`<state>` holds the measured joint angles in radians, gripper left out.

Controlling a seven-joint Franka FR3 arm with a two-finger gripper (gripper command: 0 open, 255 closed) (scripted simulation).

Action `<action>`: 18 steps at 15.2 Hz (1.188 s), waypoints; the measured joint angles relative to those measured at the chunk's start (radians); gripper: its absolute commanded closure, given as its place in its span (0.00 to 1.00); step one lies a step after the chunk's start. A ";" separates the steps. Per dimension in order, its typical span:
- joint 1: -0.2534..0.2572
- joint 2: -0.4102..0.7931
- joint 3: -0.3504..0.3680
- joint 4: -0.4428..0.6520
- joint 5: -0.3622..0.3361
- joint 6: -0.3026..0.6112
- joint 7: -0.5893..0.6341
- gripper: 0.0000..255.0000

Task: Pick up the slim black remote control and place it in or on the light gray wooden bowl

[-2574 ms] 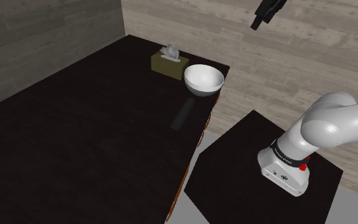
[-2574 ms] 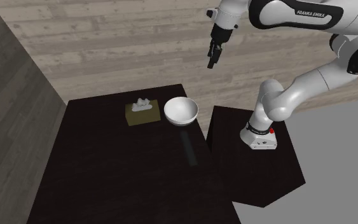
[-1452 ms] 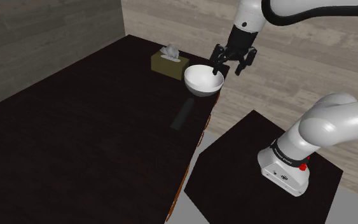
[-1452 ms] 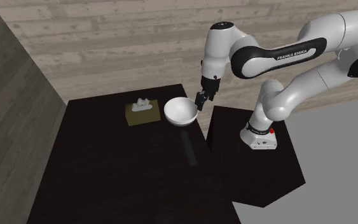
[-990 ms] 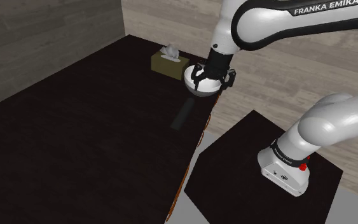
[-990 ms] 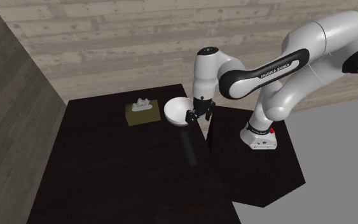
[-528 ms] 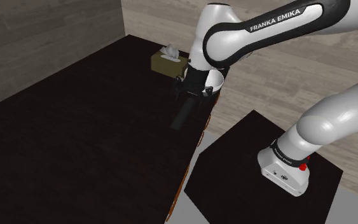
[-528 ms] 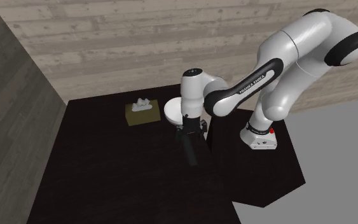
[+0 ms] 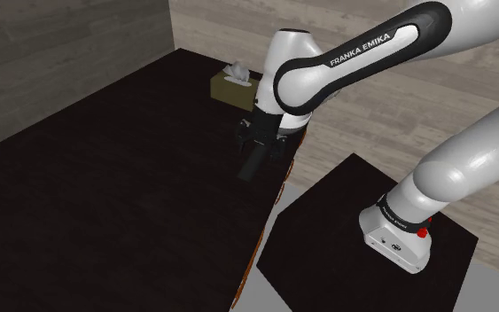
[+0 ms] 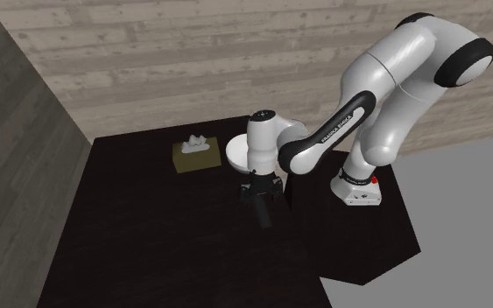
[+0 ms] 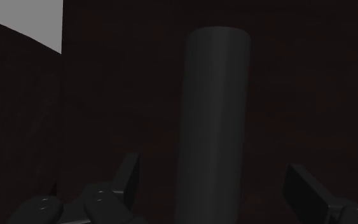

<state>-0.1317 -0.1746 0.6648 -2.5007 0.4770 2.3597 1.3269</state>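
Dark tabletop [image 9: 105, 204] under plank walls carries everything; the remote [image 9: 253, 166] lies flat near the table edge at the shoulder view's right, not yet lifted, so the grasp, the lift and the carry to the bowl [image 10: 234, 156] all remain to be done; the bowl sits just beyond the remote's far end, near a tissue box [image 9: 236, 86], and is partly hidden by the arm; the claw [image 11: 215, 181] hangs low over the end of the remote nearer the bowl, released, its fingers spread on either side without touching it.
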 measured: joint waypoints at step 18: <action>0.001 0.013 0.006 -0.002 -0.004 0.020 0.006 1.00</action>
<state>-0.1310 -0.1615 0.6712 -2.5026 0.4730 2.3796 1.3325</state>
